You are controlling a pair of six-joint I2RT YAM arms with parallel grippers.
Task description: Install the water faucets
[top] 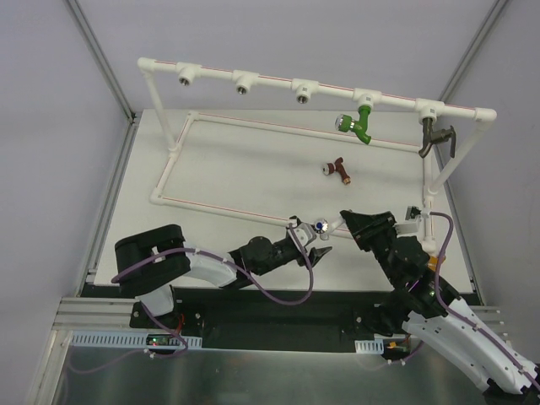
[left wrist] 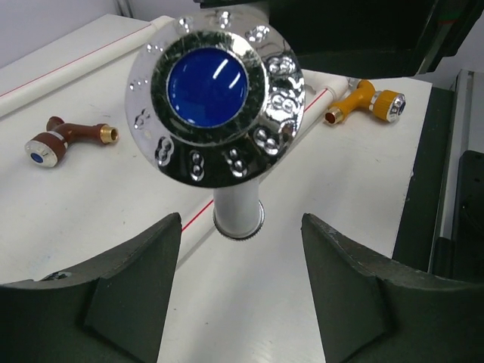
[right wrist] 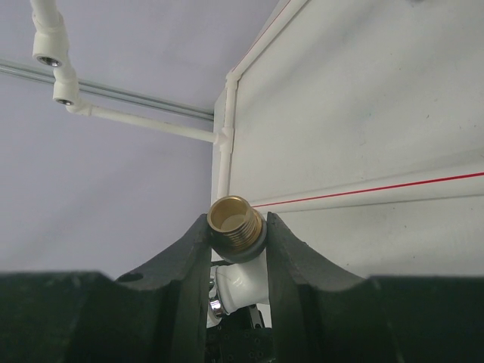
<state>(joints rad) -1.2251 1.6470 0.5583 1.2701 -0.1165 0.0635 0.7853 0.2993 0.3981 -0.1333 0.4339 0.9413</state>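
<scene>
Bright, even light (soft shadows)

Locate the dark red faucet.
Top view: the dark red faucet lies on the table, right of centre, inside the pipe frame, just below the mounted green faucet. The left wrist view shows it at far left.

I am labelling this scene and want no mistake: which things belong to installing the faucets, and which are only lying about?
Job:
white faucet, in the right gripper
dark red faucet and orange faucet, loose on the table
green faucet and dark grey faucet, on the pipe frame

Not job:
table
grey walls
</scene>
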